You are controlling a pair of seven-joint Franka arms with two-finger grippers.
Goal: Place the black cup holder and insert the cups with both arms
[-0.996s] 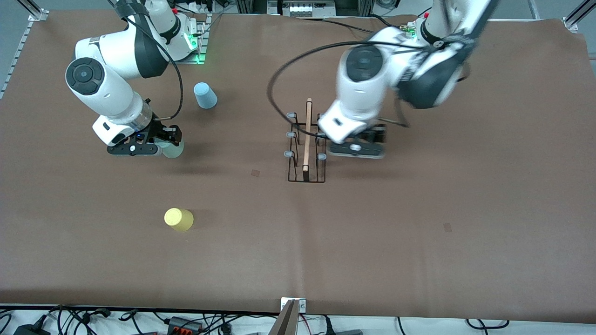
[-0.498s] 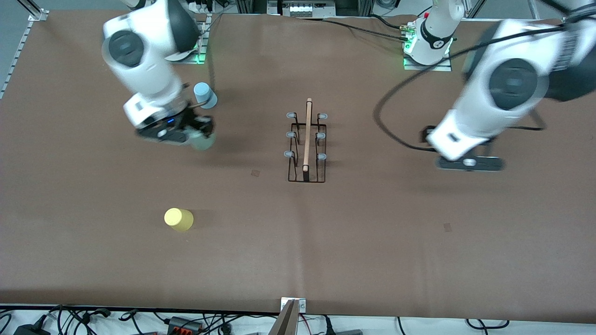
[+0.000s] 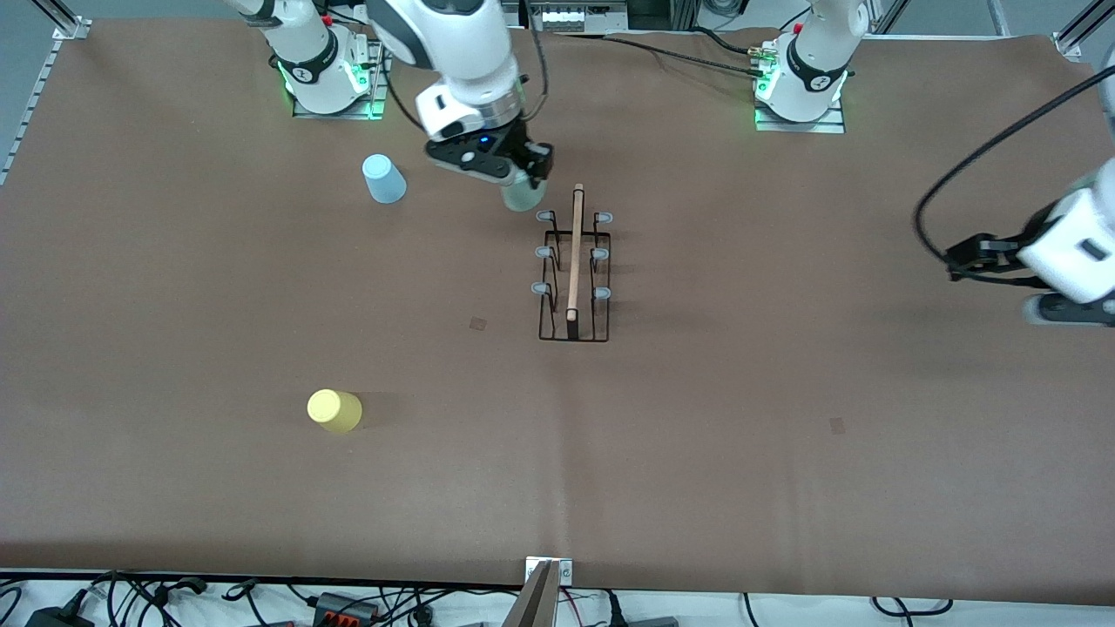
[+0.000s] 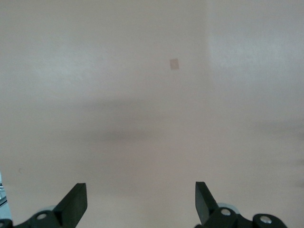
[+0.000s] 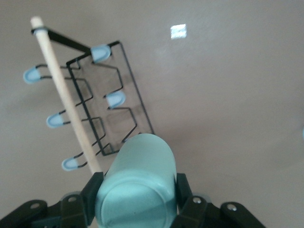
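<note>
Rack [image 3: 573, 270] stands on tabletop [image 3: 740, 418]. Right end effector [image 3: 514, 174] grips green cup [image 3: 521, 197] over rack's end farthest from front cam; next: lower onto peg. Left end effector [image 4: 140, 204] wide open, empty, waits.

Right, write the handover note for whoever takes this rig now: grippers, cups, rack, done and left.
Right gripper: shut on the pale green cup, over the table beside the black cup holder, at its end toward the robots' bases.
Left gripper: open, holding nothing, over bare table at the left arm's end.
Holder stands mid-table, all six pegs bare.
Light blue cup and yellow cup sit toward the right arm's end, the yellow one nearer the front camera.
Done: holder placed, green cup picked up.
Left: all three cups onto pegs.
</note>
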